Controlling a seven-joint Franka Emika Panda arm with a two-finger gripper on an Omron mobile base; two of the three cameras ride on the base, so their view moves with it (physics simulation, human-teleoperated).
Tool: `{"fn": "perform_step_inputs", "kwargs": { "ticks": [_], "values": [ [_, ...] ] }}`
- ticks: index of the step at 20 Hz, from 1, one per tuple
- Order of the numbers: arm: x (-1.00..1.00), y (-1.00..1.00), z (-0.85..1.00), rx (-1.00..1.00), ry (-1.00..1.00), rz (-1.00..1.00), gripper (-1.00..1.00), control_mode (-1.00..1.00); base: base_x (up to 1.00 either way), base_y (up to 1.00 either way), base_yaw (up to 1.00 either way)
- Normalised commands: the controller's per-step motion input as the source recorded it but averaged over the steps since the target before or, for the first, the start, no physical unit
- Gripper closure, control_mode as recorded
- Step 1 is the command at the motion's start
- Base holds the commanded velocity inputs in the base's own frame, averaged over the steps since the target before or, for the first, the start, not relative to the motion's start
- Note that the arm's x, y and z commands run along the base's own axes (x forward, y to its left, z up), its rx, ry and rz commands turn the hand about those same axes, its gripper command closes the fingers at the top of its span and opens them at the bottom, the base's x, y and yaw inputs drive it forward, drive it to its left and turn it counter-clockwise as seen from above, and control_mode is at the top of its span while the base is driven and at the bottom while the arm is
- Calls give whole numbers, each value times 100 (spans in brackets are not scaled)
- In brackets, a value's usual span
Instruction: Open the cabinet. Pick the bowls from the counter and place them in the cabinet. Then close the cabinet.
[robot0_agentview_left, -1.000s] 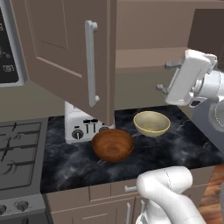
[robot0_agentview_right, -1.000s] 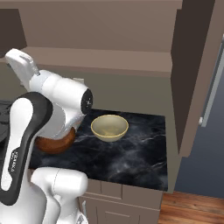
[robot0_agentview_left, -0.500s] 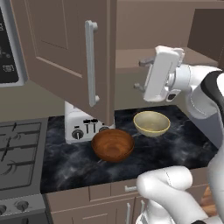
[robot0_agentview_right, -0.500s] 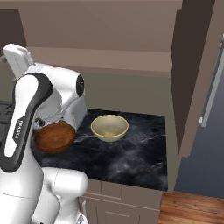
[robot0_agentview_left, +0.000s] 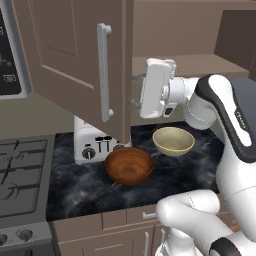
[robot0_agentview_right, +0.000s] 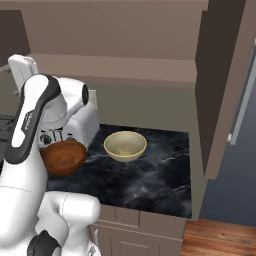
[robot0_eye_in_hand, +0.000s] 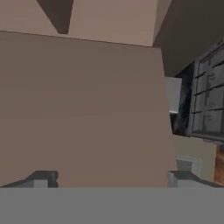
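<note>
Fingertips (robot0_eye_in_hand: 43, 178) stand far apart at the bottom of the hand view, with nothing between them; the gripper (robot0_eye_in_hand: 111, 180) is spread wide and holds nothing. Just beyond them the flat brown inner face of the left cabinet door (robot0_eye_in_hand: 83, 109) takes up most of the view, so the hand now faces that panel at close range. Past the door's edge, the silver toaster (robot0_eye_in_hand: 173, 94) and the stove grates (robot0_eye_in_hand: 209, 98) show.

In the left base view the hand (robot0_agentview_left: 156, 89) sits just behind the free edge of the open left door (robot0_agentview_left: 75, 60), above and behind the brown bowl (robot0_agentview_left: 128, 165). Over the last second it has swept from well right of the door, across the cabinet opening, to this spot beside the door; the jaws have stayed as wide as they were. Both cabinet doors hang open, and the inner shelf (robot0_agentview_right: 115, 67) is bare.

Both bowls rest on the counter (robot0_agentview_right: 150, 175): the brown one just in front of the toaster (robot0_agentview_left: 92, 142), the cream bowl (robot0_agentview_left: 173, 140) to its right and slightly farther back, the two near each other but apart. The same pair shows in the right base view, brown bowl (robot0_agentview_right: 64, 156) and cream bowl (robot0_agentview_right: 125, 145).

My reading is that the opening step is done or nearly so, perhaps with a last nudge of the left door, and the pick of a first bowl comes next; the hand must drop and turn down toward the counter for that.
</note>
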Motion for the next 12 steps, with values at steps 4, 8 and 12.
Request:
{"fn": "perform_step_inputs", "kwargs": {
  "ticks": [4, 8, 12],
  "values": [
    [23, 51, -7, 0, 8, 13, -100, -100, 0, 0, 0],
    [0, 57, 0, 0, 4, 13, -100, -100, 0, 0, 0],
    [0, 64, 0, 0, 4, 13, -100, -100, 0, 0, 0]
  ]
}}
